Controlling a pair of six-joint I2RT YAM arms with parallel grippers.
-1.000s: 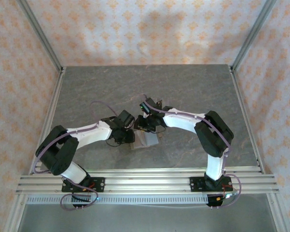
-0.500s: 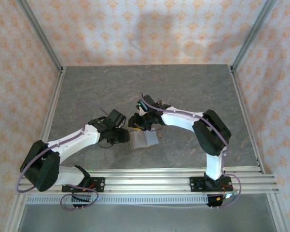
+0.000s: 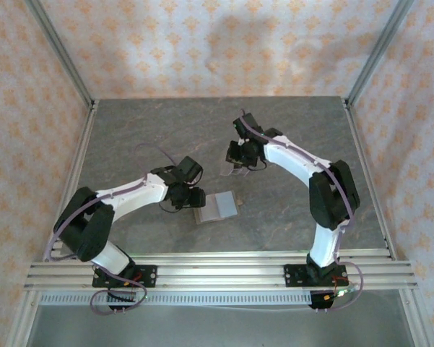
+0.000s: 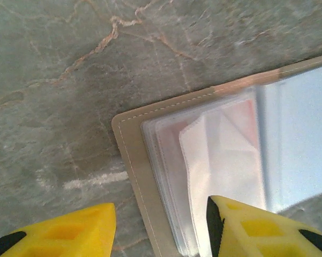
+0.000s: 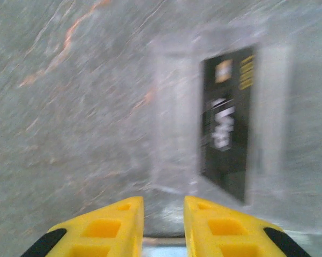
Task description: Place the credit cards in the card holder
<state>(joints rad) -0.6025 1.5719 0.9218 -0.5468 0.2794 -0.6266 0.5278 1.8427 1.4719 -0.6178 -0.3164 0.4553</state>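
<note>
The card holder [image 3: 220, 206] lies opened flat on the table, its olive-brown rim [image 4: 129, 160] framing clear sleeves. A reddish credit card [image 4: 241, 115] shows faintly inside a sleeve. My left gripper [image 4: 161, 235] is open, its yellow fingers [image 4: 59, 235] straddling the holder's left edge with nothing gripped; in the top view it [image 3: 195, 199] sits just left of the holder. My right gripper [image 3: 238, 160] hovers farther back over a clear rack [image 3: 238, 172]. Its jaws [image 5: 163, 225] stand slightly apart and empty, facing a dark credit card [image 5: 225, 123] standing in that rack. The right wrist view is blurred.
The clear slotted rack [image 5: 214, 112] stands behind and to the right of the card holder. Metal frame posts and patterned walls enclose the grey stone-look table [image 3: 130, 137]. An aluminium rail [image 3: 217, 267] runs along the near edge by the arm bases.
The right gripper left the card holder and swung back to the clear rack. The left gripper opened and stays at the holder's left edge.
</note>
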